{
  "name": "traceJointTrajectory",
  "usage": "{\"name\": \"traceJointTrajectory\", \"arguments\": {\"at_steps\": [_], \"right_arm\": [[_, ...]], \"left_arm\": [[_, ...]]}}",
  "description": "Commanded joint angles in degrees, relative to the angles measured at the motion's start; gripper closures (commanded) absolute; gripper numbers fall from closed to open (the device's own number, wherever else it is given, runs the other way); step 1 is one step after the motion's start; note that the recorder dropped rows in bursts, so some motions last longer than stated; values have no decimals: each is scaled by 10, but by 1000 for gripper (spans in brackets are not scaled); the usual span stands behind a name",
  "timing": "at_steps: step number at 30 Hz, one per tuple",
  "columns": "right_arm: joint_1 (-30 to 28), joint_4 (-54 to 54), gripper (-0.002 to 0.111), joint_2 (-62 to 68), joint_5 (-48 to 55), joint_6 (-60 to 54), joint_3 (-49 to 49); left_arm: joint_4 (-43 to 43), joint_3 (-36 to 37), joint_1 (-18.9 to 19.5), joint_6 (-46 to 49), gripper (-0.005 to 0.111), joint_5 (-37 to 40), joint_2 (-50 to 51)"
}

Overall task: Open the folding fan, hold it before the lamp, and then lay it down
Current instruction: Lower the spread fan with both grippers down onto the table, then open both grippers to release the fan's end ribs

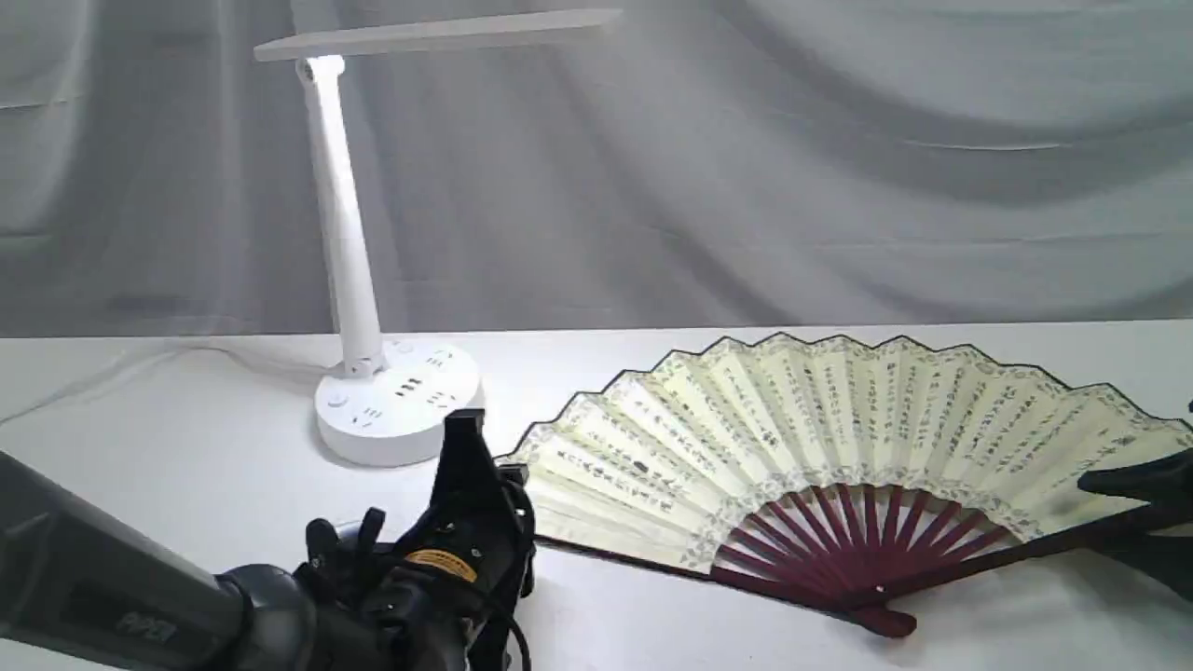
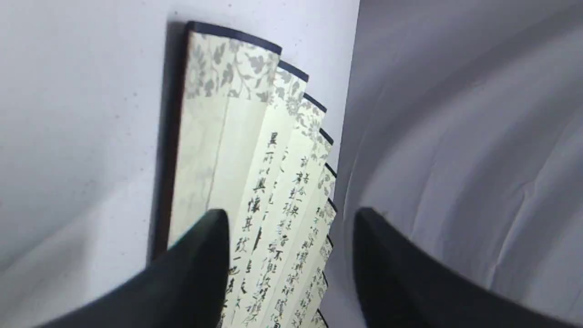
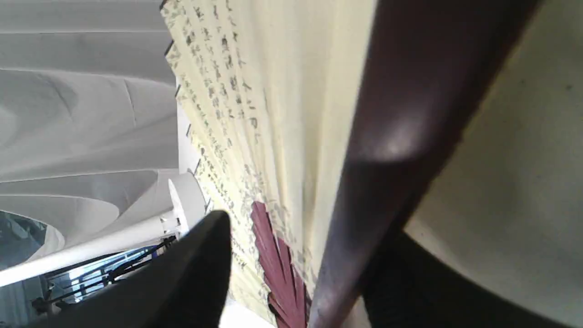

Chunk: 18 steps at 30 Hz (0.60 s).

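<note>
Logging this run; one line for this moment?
cream paper folding fan: open, flat on table | left gripper: open at its edge | right gripper: open, astride maroon guard | white desk lamp: upright

White tabletop — smooth, matte, evenly lit, with soft grey shadows on it. Behind its far edge hangs a pale grey cloth backdrop, draped in long sagging folds and filling the whole rear. Right wrist view: beyond the cloth, a bright patch with dark thin struts — too blurred to name.
</note>
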Motion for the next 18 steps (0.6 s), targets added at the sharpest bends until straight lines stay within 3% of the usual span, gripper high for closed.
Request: {"name": "traceJointTrajectory", "arguments": {"at_steps": [1, 9, 18], "right_arm": [[-2, -9, 55, -1, 0, -5, 1], [-2, -96, 54, -12, -8, 101, 1], [-2, -140, 54, -88, -76, 198, 0]], "left_arm": [[-2, -2, 2, 0, 54, -6, -2], [62, -2, 3, 0, 50, -6, -2], [98, -2, 3, -3, 55, -2, -3]]}}
